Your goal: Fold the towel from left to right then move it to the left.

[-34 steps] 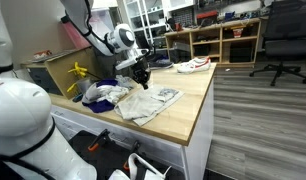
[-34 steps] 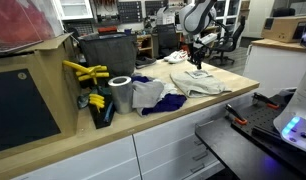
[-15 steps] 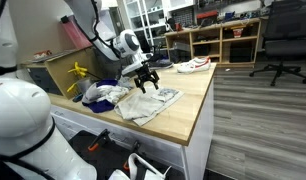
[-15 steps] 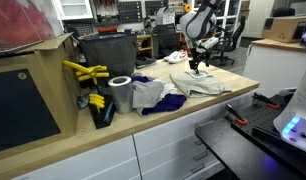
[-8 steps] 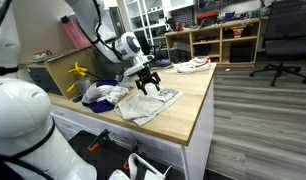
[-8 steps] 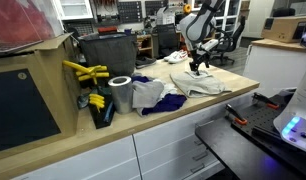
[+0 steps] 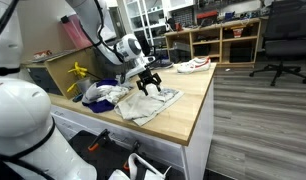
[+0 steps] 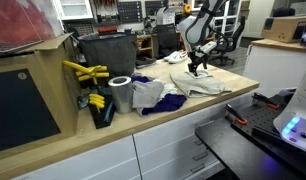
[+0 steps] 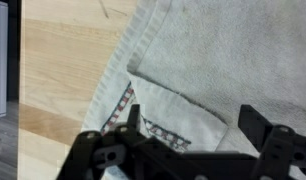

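The towel [image 7: 149,103] is a pale grey cloth with a patterned border, lying flat on the wooden counter [image 7: 198,95]; it also shows in the other exterior view as the towel [image 8: 198,84]. My gripper [image 7: 150,85] hangs just over the towel's far edge, jaws open and pointing down; it appears as the gripper [image 8: 196,68] too. In the wrist view the towel [image 9: 213,70] fills most of the picture, with a folded corner and striped border between the open gripper [image 9: 193,125]. Nothing is held.
A heap of white and blue cloths [image 7: 101,95] lies beside the towel. A metal can [image 8: 120,94], yellow tools [image 8: 85,72] and a dark bin [image 8: 105,50] stand at one end of the counter. A shoe [image 7: 193,65] lies further along the counter.
The gripper has come down and shifted slightly toward the towel's edge over the last seconds. Its jaws have opened. The towel has not moved.
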Motion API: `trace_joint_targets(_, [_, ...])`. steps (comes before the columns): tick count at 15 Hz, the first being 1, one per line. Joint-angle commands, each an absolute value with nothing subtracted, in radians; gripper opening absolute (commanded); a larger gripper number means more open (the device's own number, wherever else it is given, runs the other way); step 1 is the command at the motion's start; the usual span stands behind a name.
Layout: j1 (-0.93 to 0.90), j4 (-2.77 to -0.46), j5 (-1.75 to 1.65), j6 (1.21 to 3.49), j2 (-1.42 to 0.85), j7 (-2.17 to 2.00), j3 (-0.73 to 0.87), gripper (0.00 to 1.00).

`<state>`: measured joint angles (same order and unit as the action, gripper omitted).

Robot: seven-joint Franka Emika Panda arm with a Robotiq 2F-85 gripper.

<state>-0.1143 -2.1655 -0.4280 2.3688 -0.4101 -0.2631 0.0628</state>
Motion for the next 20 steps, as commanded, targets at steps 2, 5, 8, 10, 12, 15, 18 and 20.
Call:
trace_joint_targets(2, [-0.136, -2.144, -0.454, 2.407, -0.433, -0.292, 0.083, 1.00])
trace_joint_targets(5, [-0.140, -2.142, -0.450, 2.427, -0.445, -0.297, 0.085, 1.00])
trace_joint_targets(8, [-0.152, -2.142, -0.467, 2.448, -0.456, -0.315, 0.101, 1.00])
trace_joint_targets(10, [-0.162, -2.142, -0.493, 2.458, -0.463, -0.331, 0.118, 1.00])
trace_joint_targets(12, [-0.171, -2.142, -0.523, 2.466, -0.466, -0.353, 0.136, 1.00])
trace_joint_targets(15, [-0.174, -2.142, -0.548, 2.470, -0.467, -0.369, 0.151, 1.00])
trace_joint_targets(18, [-0.164, -2.157, -0.519, 2.465, -0.453, -0.348, 0.132, 1.00])
trace_joint_targets(20, [-0.157, -2.149, -0.492, 2.457, -0.459, -0.335, 0.119, 1.00])
